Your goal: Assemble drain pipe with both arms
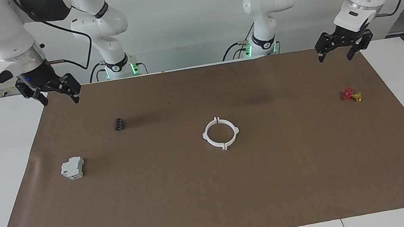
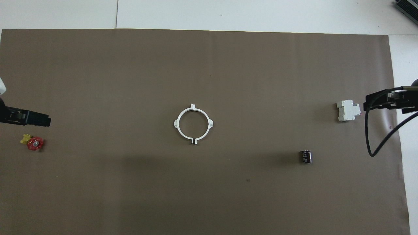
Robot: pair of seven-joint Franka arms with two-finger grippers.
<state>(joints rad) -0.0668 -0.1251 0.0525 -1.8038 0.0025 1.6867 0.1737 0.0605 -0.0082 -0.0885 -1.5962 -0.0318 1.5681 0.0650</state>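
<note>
The drain pipe (image 1: 205, 135) (image 2: 179, 132) lies on the middle of the brown mat as two white half-ring arcs set together into a ring, with narrow gaps at the two seams and small outer tabs. Nothing touches it. My left gripper (image 1: 334, 57) hangs open and empty over the mat's side edge at the left arm's end, well away from the ring. My right gripper (image 1: 60, 101) hangs open and empty over the mat's side edge at the right arm's end, where that arm waits.
A red-and-yellow valve piece (image 1: 351, 94) (image 2: 32, 142) lies at the left arm's end of the brown mat (image 1: 215, 199). At the right arm's end are a grey-white boxy block (image 1: 73, 168) (image 2: 348, 110) and a small dark cylinder (image 1: 119, 124) (image 2: 305, 156).
</note>
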